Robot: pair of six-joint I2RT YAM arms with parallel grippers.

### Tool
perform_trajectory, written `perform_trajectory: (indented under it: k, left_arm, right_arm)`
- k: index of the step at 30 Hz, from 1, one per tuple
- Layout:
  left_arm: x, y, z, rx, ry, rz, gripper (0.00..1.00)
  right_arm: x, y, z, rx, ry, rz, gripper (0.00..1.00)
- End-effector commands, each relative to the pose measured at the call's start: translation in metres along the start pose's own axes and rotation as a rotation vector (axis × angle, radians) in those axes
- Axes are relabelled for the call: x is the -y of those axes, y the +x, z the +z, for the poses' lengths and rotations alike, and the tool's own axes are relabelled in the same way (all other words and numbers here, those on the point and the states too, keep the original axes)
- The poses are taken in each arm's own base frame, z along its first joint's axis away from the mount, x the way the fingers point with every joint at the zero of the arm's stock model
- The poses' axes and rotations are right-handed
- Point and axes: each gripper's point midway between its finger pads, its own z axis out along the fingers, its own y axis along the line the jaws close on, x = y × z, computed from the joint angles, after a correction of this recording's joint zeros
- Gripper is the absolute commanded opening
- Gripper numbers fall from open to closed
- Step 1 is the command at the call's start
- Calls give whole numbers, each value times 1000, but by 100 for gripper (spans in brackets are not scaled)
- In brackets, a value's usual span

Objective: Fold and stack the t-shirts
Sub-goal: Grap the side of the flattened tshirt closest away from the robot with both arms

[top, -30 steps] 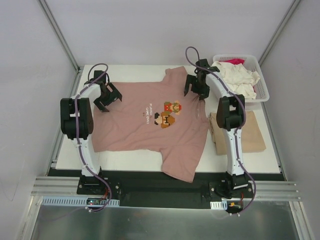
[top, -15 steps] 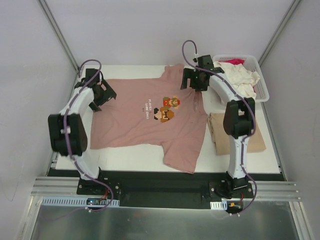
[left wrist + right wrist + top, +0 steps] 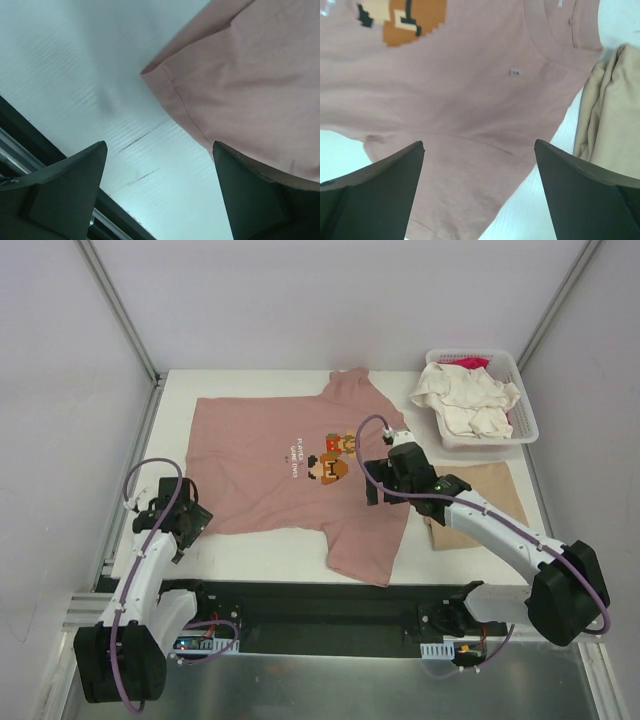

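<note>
The dusty-pink t-shirt [image 3: 290, 470] lies spread flat on the white table, pixel-art print [image 3: 327, 455] facing up. My left gripper [image 3: 192, 518] is open and empty just off the shirt's near-left hem corner [image 3: 165, 75]. In the left wrist view the gripper [image 3: 160, 192] is over bare table. My right gripper [image 3: 378, 488] is open and empty over the shirt's right side. In the right wrist view the gripper [image 3: 479, 192] is above pink cloth [image 3: 470, 100] below the collar [image 3: 570, 40]. A folded tan t-shirt [image 3: 485, 502] lies to the right and shows in the right wrist view [image 3: 615, 115].
A white slatted basket [image 3: 525, 410] at the far right holds a crumpled cream t-shirt [image 3: 470, 395] with a magenta one [image 3: 468, 362] behind it. A pink sleeve [image 3: 365, 555] reaches toward the table's near edge. Grey walls with metal struts enclose the table.
Both arms have pulled back from the table's far side toward the near edge. The left went to the shirt's near-left corner, the right to over its right side. The shirt lies slightly farther back.
</note>
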Motion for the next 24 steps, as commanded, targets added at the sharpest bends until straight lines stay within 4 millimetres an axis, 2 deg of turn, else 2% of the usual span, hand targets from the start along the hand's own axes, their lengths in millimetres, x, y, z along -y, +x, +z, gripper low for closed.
perform_trajectory:
  k: [1,3,7,16,19,24]
  left_arm:
    - [-11,-12,10,65,-83,-81,81]
    - [-11,-16,16,69,-105,-91,77]
    - [0,-13,31,6,-111,-66,61]
    - [-10,-6,54,-42,-199,-50,51]
    - [-7,-5,57,-57,-179,-47,47]
    - [3,-6,63,-82,-138,-29,36]
  right_arm:
    - [0,-16,-8,93,34,12,97]
    - [-5,-16,-10,93,24,-5,97]
    - [-8,-10,-6,68,16,-37,97]
    - [-22,5,-7,14,-26,-66,97]
    - [-31,12,-12,-2,-53,-95,97]
    - [-62,41,-23,-61,-174,-184,97]
